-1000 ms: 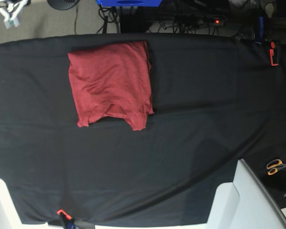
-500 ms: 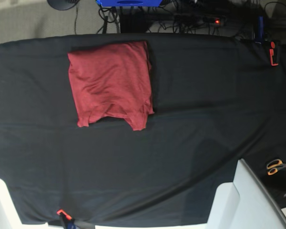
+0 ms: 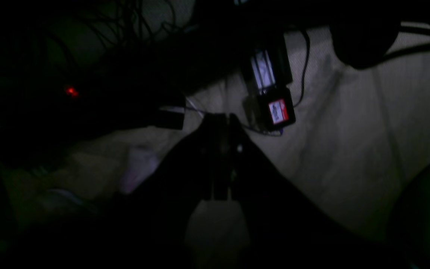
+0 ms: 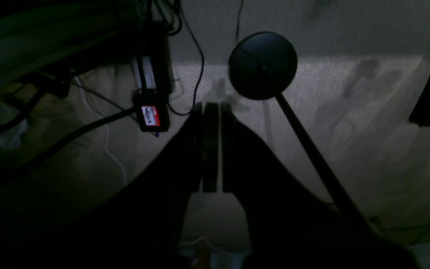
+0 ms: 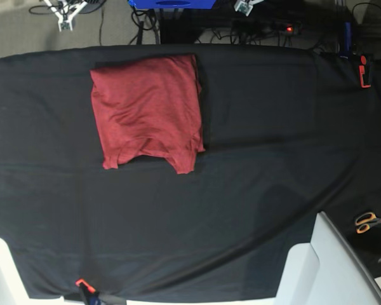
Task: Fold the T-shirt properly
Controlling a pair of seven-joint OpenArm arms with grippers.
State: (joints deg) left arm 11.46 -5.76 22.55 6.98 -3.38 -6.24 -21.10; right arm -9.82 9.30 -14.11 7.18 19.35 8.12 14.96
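1. Writing is scarce: a small black box with a red-and-white label (image 4: 150, 116) lies on the pale floor in the right wrist view, and the same sort of labelled box (image 3: 277, 111) shows in the left wrist view; the print on both is too blurred to read.
2. The brick-red plain knit T-shirt (image 5: 147, 110) lies folded into a rough rectangle on the black tablecloth (image 5: 273, 140), toward the far left of the base view, with two small flaps poking out along its near edge.
3. Only the base view shows the shirt and cloth, plus orange-handled scissors (image 5: 368, 222) at the right edge and a red clamp (image 5: 365, 70) at the far right corner.
4. The wrist views show the grippers: the left gripper (image 3: 220, 121) and the right gripper (image 4: 211, 108) each have their fingers pressed together on nothing, hanging over dim floor and cables.
5. A round black stand base (image 4: 262, 65) with a slanting rod appears in the right wrist view.
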